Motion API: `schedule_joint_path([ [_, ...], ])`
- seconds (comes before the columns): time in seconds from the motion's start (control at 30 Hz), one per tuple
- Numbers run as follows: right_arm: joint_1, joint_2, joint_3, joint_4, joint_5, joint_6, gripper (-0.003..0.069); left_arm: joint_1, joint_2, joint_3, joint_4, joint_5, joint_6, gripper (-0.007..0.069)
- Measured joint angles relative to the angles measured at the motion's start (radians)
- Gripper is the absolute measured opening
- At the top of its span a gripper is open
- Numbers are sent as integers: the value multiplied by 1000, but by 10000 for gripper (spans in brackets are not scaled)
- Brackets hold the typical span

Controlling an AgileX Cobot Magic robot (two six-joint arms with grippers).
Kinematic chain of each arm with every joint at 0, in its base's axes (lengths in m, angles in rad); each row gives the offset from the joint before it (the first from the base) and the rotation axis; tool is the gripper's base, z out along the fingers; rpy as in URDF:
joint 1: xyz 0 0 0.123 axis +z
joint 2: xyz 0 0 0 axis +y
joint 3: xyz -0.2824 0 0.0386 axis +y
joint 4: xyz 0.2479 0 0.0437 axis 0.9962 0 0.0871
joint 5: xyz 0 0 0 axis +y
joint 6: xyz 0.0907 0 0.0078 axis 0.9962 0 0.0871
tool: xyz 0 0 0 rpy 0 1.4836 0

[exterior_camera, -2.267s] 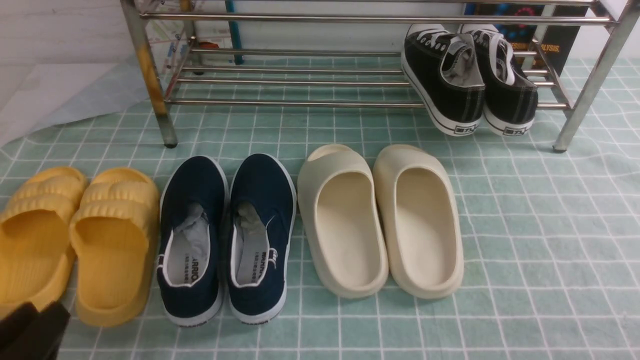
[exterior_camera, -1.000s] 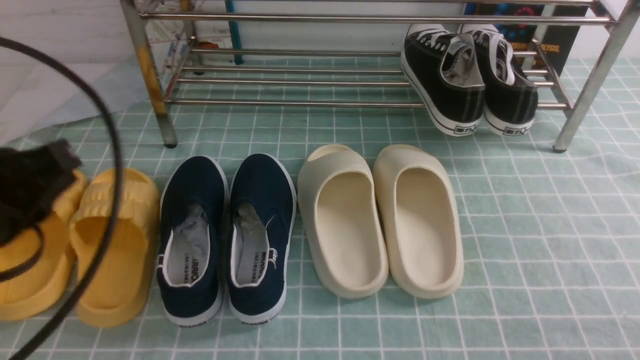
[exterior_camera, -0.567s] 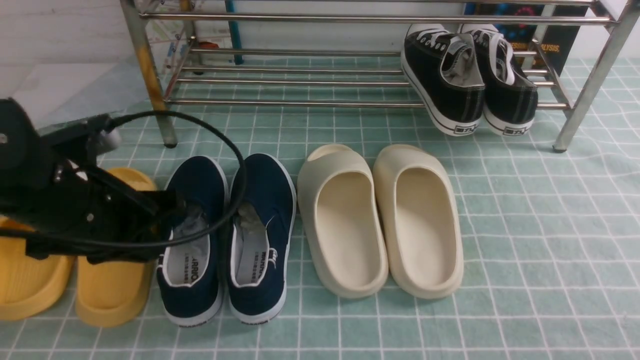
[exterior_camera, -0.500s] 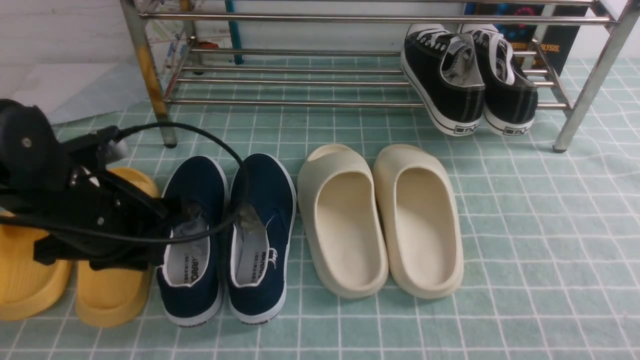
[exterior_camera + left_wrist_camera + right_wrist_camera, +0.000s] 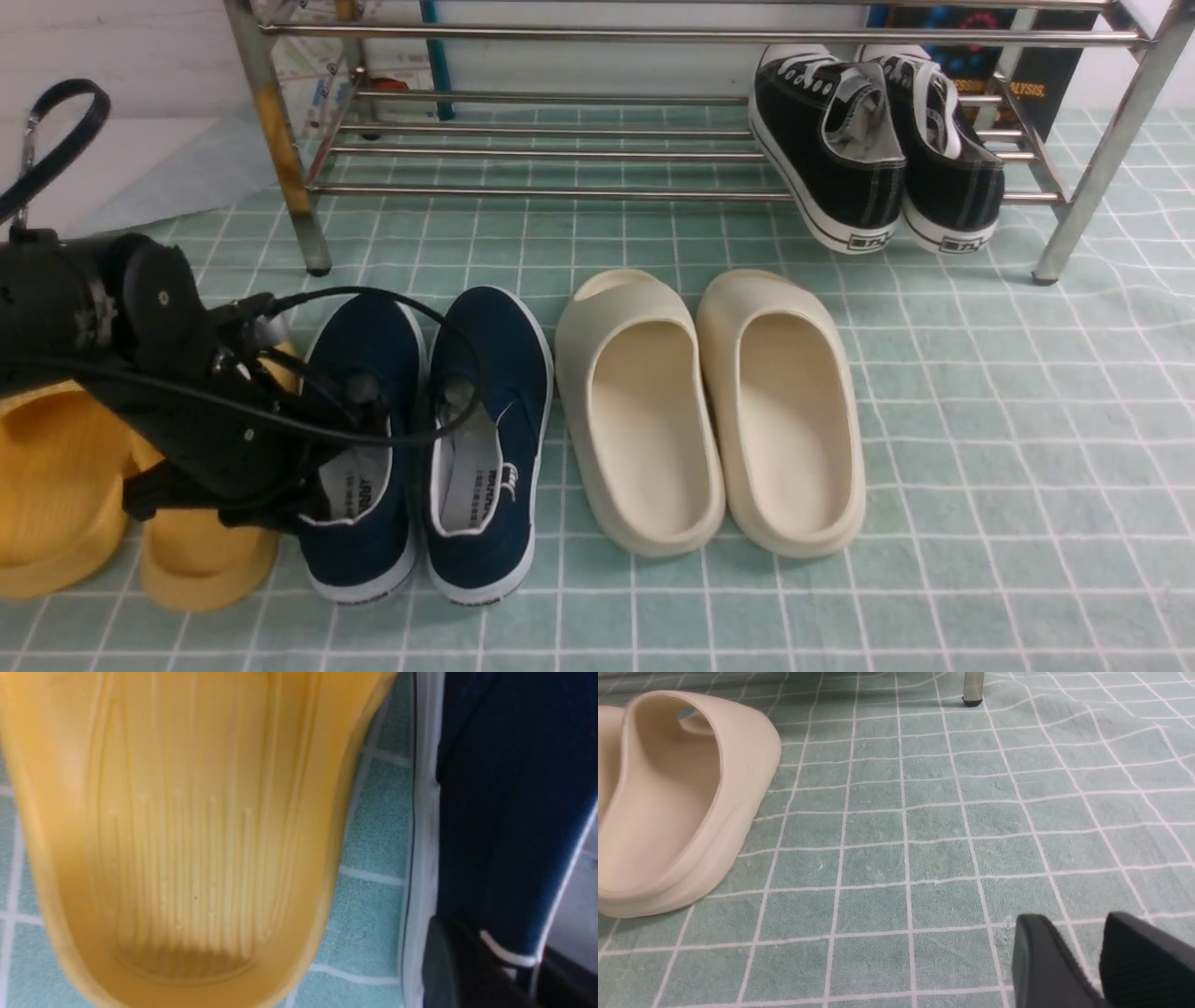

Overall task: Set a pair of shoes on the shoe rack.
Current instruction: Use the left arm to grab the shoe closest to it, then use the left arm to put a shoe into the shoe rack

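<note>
The left gripper (image 5: 507, 975) is pinching the side wall of the left navy shoe (image 5: 369, 336), closed on it. Both navy shoes (image 5: 490, 355) are sitting side by side on the checked cloth (image 5: 924, 835) in front of the shoe rack (image 5: 560, 194). The right gripper (image 5: 1099, 961) is hovering with jaws apart, holding nothing.

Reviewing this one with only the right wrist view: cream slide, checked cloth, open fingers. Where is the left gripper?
Observer: The left gripper is at the left navy shoe, by its collar.
Operator: Gripping it?
Observer: Yes; the left wrist view shows its fingers shut on that shoe's white-trimmed side wall.
Operator: Anything on the rack?
Observer: The black lace-up sneakers sit at the right end of the shoe rack.
</note>
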Motion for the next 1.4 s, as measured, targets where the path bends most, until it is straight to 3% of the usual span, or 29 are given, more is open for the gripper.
schedule_joint_path([
  [0.23,0,0,0,0,0,0,237,0,-92,-160,33,210,20,15],
  [0.43,0,0,0,0,0,0,237,0,-53,-360,45,267,76,15],
  [0.93,0,0,0,0,0,0,237,0,550,-1177,54,370,103,15],
  [1.17,0,0,0,0,0,0,237,0,676,-1349,83,344,103,15],
  [1.3,0,0,0,0,0,0,237,0,712,-1368,83,276,103,101],
  [1.37,0,0,0,0,0,0,237,0,713,-1371,84,230,103,207],
  [1.4,0,0,0,0,0,0,237,0,712,-1374,84,227,103,216],
])
